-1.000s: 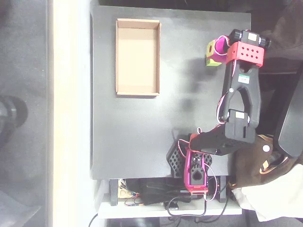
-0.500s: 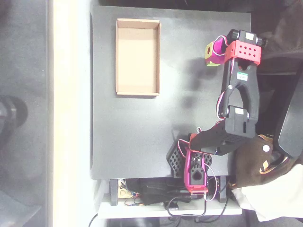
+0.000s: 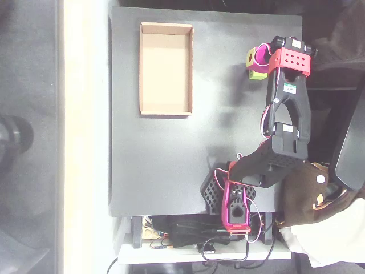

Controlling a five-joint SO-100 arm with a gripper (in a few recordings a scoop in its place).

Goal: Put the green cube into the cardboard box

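The green cube (image 3: 259, 74) lies near the right of the black table in the overhead view, and just a lime sliver of it peeks out under the gripper. My magenta gripper (image 3: 256, 65), with its small yellow square patch (image 3: 252, 56), hangs right over the cube and hides most of it. From above I cannot see how the jaws stand or whether they touch the cube. The cardboard box (image 3: 165, 68), a shallow tan tray, sits at the upper left of the table, far to the left of the gripper, and its floor is bare.
The black table top (image 3: 171, 154) stretches between the box and the arm. The arm's base (image 3: 235, 202) and a tangle of cables sit at the bottom edge. A pale strip borders the table on the left.
The arm's red wrist and upper link have drifted slightly toward the top of the picture. The gripper has stayed over the cube, and the box has not moved.
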